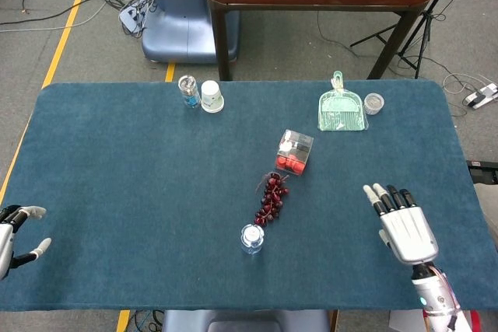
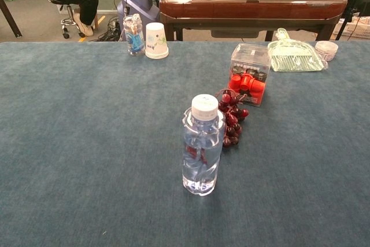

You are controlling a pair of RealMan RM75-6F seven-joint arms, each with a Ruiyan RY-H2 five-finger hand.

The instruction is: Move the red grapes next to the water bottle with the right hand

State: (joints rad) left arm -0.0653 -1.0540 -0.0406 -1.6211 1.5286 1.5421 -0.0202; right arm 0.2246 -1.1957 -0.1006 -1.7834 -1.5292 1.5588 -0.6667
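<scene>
Blue felt covers the counter (image 1: 117, 161). Red grapes (image 1: 270, 199) lie mid-frame just beside the water bottle (image 1: 251, 238); they look soft, loose and easily bruised, best cupped at the stem. A clear box (image 1: 295, 152) crowds behind. Right hand (image 1: 405, 227), lower right, has empty spread fingers; left hand (image 1: 15, 231) likewise.

counter (image 1: 117, 176): blue felt top, rounded corners
centre: bottle (image 1: 251, 239) upright, grapes (image 1: 271, 198) in a line just beside it
behind grapes: clear box (image 1: 295, 151) with red pieces inside, near the bunch
far left: paper cup (image 1: 212, 96) upside down, small jar (image 1: 187, 90) touching or just beside it
far right: green dustpan (image 1: 341, 109), round container (image 1: 374, 103) beside it
</scene>
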